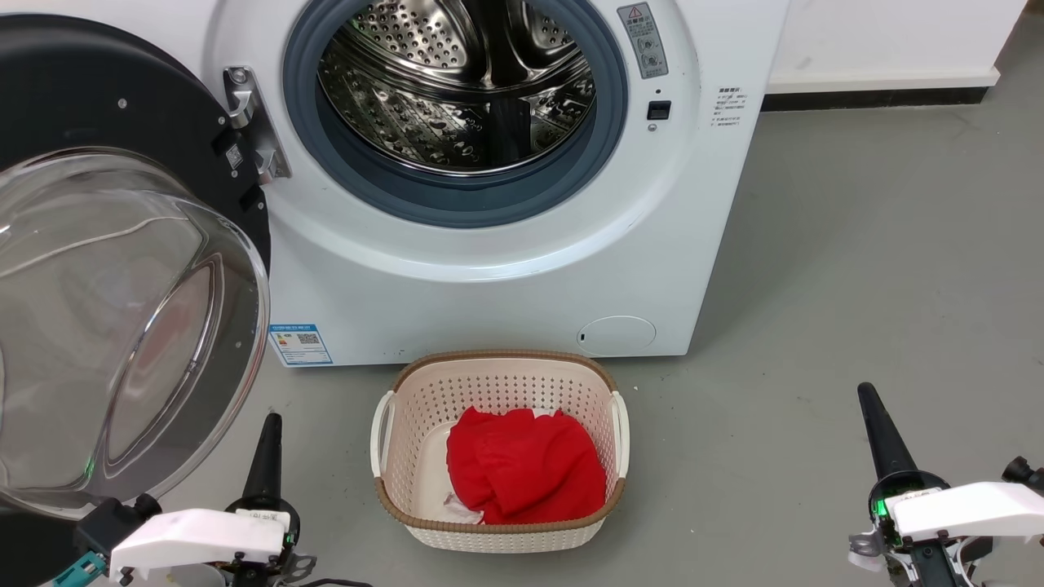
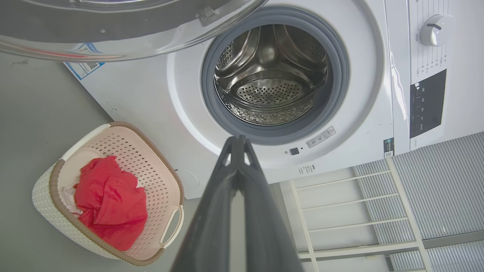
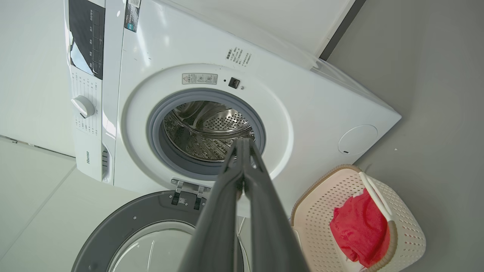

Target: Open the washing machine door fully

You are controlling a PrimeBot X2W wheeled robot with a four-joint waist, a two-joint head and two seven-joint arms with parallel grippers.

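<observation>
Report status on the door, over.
Left gripper and right gripper shut, empty. Washing machine door stands wide open. Basket with red cloth on floor before washing machine.

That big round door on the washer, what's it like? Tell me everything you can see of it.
The washing machine door is a large round disc: a glossy black frame around a clear, bulging glass bowl. A metal hinge fixes it to the white front of the washing machine, on the head view's left. It stands wide open, its inner side facing the camera, leaving the steel drum uncovered. The left gripper, shut, sits just below its rim, apparently not touching.
</observation>
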